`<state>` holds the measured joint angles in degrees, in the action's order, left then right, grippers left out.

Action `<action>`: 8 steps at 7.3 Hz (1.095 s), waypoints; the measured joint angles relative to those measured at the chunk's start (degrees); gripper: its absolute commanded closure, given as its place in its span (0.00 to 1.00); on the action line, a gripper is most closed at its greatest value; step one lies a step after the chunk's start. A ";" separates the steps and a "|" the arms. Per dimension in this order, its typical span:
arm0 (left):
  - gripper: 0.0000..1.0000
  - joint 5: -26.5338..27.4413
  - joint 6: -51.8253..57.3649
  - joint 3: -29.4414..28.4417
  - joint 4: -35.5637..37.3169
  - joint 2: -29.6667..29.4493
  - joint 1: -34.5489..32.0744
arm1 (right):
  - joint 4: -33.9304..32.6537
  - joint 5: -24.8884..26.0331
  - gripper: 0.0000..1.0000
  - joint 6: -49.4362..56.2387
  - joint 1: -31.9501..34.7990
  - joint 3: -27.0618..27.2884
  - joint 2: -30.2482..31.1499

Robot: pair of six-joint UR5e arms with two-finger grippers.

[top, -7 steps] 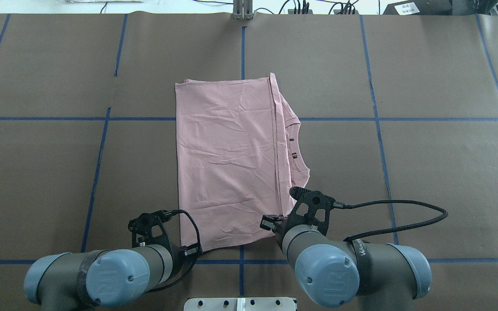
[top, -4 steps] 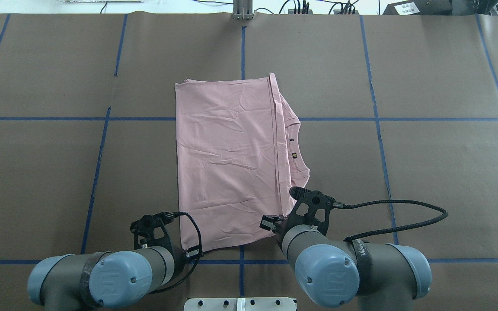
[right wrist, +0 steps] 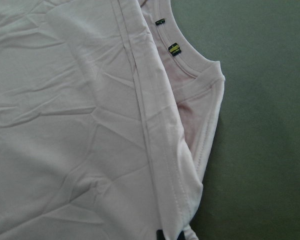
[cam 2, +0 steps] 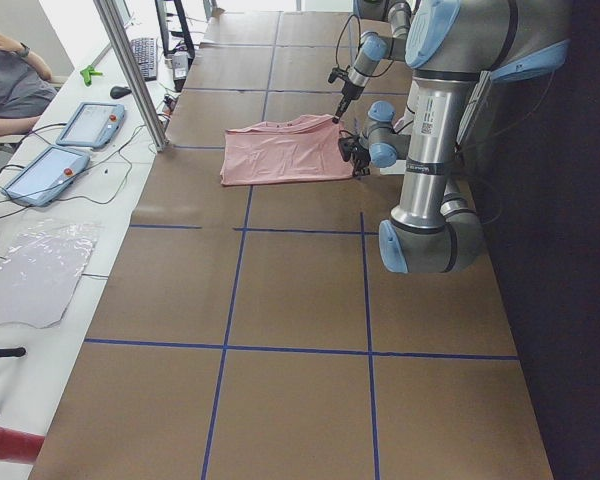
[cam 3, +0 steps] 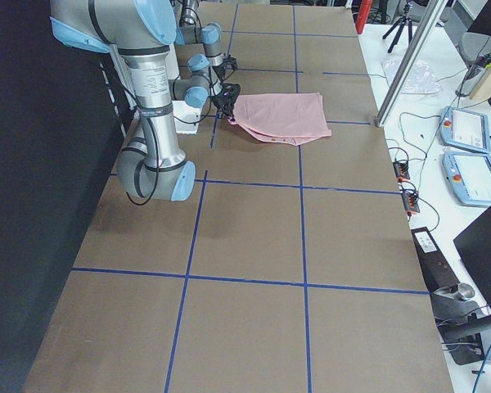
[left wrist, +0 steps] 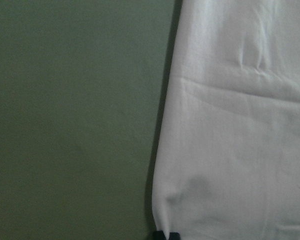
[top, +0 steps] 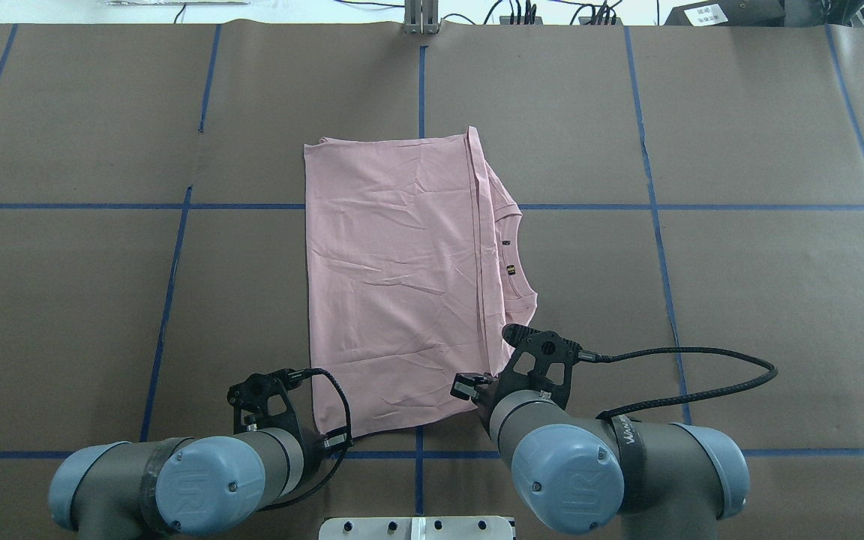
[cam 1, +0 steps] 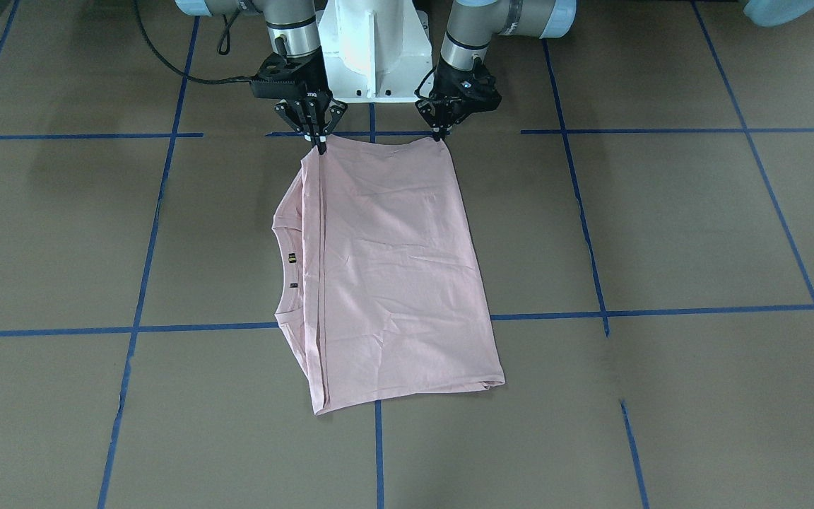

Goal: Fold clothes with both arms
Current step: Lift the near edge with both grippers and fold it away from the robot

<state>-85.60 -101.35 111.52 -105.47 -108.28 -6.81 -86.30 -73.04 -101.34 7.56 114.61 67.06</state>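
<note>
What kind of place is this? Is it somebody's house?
Probably a robot lab, not a house. The left arm and right arm bend over a pink T-shirt on a table gridded with blue tape, and control tablets with cables sit alongside.

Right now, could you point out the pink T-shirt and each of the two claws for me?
T-shirt (top: 394, 285): overhead exterior view, middle of the top layer.
left gripper (cam 1: 441, 134): exterior front-facing view, between its fingertips, at a shirt corner.
right gripper (cam 1: 321, 143): exterior front-facing view, between its fingertips.
</note>
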 measured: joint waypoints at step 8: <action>1.00 -13.18 10.76 26.11 19.70 -3.74 -6.81 | -17.38 0.18 1.00 0.09 -3.44 20.14 0.21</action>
<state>-98.78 -90.60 137.63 -85.77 -112.02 -13.62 -103.68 -72.86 -101.25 4.12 134.75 67.27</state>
